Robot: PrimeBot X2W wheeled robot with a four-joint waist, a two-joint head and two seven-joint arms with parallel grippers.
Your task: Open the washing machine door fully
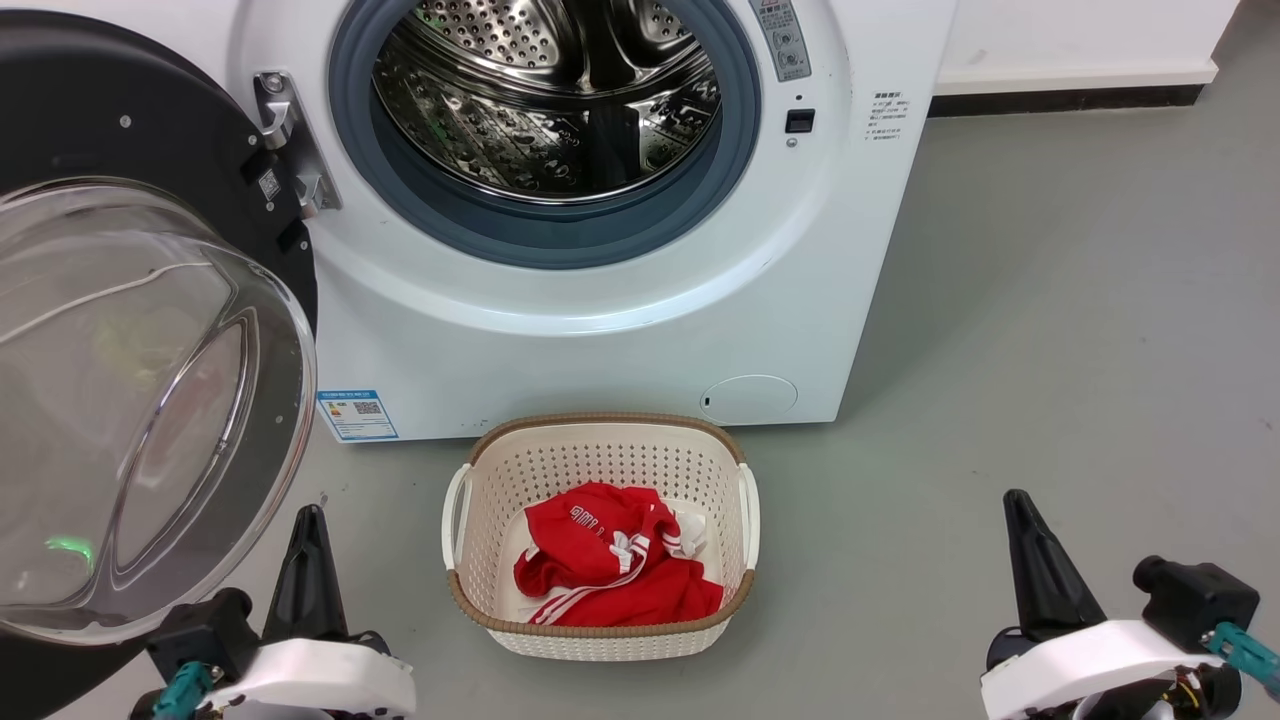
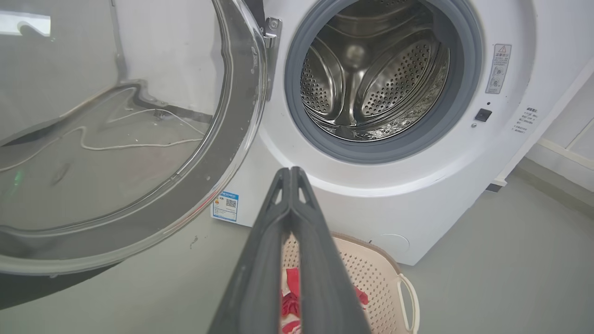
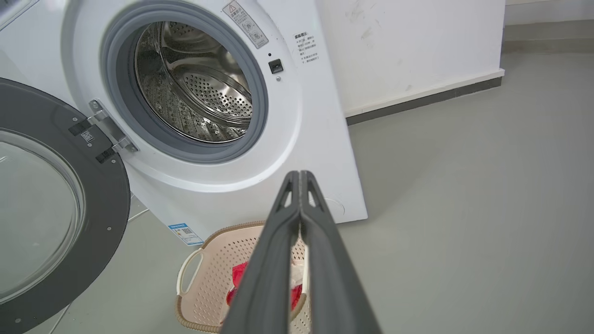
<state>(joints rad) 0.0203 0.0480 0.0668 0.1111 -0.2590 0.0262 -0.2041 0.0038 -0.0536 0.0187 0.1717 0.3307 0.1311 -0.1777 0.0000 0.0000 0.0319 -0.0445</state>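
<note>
Head view, washing machine door (image 1: 130, 350) open, rim beside left end effector (image 1: 308, 522)

Glossy black door (image 1: 140, 110) with clear glass; perforated steel drum (image 1: 545, 95).

Far from me stands the washing machine (image 1: 600, 330), its drum opening (image 1: 545, 100) facing me. The washing machine door (image 1: 140, 400) hangs out on the opening's left. On the floor (image 1: 1050, 350) just before the machine sits a basket (image 1: 600, 440) with clothes (image 1: 610, 560) in it, between my left claw (image 1: 308, 518) and right claw (image 1: 1016, 502).
</note>
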